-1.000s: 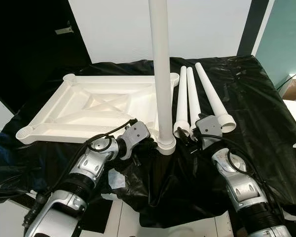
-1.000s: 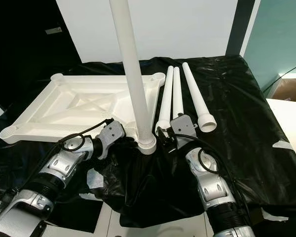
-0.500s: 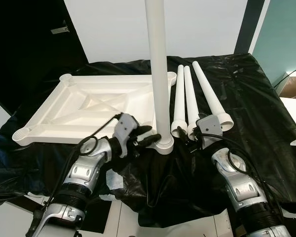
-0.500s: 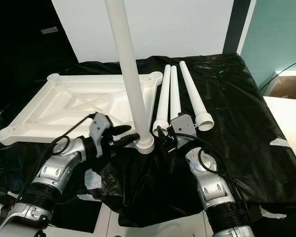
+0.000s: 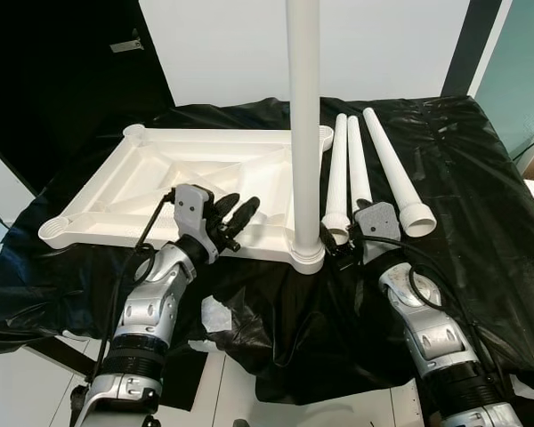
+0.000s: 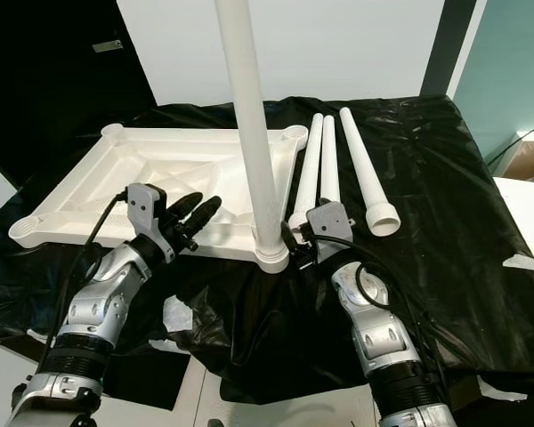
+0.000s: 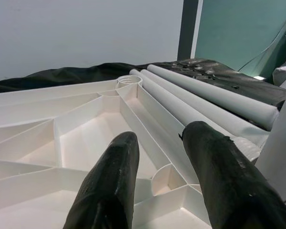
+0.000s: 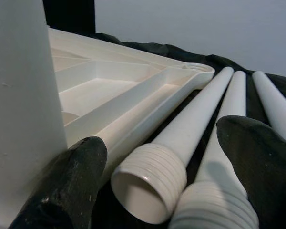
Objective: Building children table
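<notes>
The white tabletop (image 5: 151,191) lies upside down on black plastic sheeting. One white leg (image 5: 303,133) stands upright in its near right corner socket (image 5: 308,258). Three loose legs (image 5: 357,173) lie side by side just right of it, threaded ends toward me. My left gripper (image 5: 238,206) hovers open over the tabletop's near edge, left of the upright leg, holding nothing; the left wrist view looks between its fingers (image 7: 112,186) across the ribs. My right gripper (image 8: 164,152) is open by the upright leg's base, its fingers (image 8: 71,176) straddling the threaded ends of two loose legs (image 8: 157,176).
The black sheet (image 5: 481,205) covers the whole work surface and hangs over its front edge. A dark doorway (image 5: 53,80) is at the back left, with a white wall (image 5: 222,44) behind. Pale floor (image 5: 9,391) shows at the near left.
My left gripper has drawn back from the upright leg's base, moving left and up over the tabletop with its fingers open. The right arm has stayed put. The camera shifted slightly.
</notes>
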`<state>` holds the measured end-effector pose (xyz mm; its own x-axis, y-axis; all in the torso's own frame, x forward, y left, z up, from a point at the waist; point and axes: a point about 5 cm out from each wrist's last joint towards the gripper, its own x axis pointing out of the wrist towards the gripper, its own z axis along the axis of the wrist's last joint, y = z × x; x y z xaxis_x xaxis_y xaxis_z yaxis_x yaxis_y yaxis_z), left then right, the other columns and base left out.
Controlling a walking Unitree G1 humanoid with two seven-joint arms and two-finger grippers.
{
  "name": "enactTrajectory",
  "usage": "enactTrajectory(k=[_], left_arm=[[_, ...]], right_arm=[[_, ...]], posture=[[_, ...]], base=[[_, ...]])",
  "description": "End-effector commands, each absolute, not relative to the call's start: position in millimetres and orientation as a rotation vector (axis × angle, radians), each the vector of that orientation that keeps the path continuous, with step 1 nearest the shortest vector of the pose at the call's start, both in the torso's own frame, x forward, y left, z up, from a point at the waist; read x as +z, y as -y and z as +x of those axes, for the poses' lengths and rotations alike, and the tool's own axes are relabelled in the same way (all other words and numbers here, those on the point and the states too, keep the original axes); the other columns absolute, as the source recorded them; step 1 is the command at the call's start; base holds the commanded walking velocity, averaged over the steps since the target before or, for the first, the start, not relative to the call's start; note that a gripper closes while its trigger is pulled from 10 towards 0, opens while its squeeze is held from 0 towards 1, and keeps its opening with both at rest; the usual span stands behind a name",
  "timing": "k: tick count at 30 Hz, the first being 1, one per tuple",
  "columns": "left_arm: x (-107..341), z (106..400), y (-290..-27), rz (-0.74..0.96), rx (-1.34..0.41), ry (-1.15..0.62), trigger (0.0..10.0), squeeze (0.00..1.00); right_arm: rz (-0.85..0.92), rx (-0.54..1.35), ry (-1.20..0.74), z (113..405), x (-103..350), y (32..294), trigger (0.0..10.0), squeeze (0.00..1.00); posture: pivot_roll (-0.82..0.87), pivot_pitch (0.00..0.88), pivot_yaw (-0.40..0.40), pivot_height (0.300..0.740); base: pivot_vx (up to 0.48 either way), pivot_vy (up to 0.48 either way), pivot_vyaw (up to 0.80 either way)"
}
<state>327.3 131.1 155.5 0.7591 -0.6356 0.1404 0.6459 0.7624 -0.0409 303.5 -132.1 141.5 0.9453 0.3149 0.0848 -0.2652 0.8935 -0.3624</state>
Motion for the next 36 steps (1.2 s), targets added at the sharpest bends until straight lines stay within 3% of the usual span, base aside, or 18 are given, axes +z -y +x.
enactTrajectory(k=[1,26,36], left_arm=[[152,327,-134,-0.094,-0.677,0.102,10.0,0.00],[147,327,-118,-0.099,-0.664,0.090,10.0,0.00],[146,325,-116,-0.089,-0.670,0.093,10.0,0.00]], right_arm=[[-0.342,0.293,0.136,303,140,134,10.0,0.00],[-0.365,0.294,0.126,303,137,134,10.0,0.00],[-0.370,0.300,0.126,303,137,133,10.0,0.00]], posture=[[0.02,0.000,0.101,0.740],[0.01,0.000,0.097,0.740],[0.02,0.000,0.094,0.740]], base=[[0.000,0.000,0.00],[0.000,0.000,0.00],[0.246,0.000,0.00]])
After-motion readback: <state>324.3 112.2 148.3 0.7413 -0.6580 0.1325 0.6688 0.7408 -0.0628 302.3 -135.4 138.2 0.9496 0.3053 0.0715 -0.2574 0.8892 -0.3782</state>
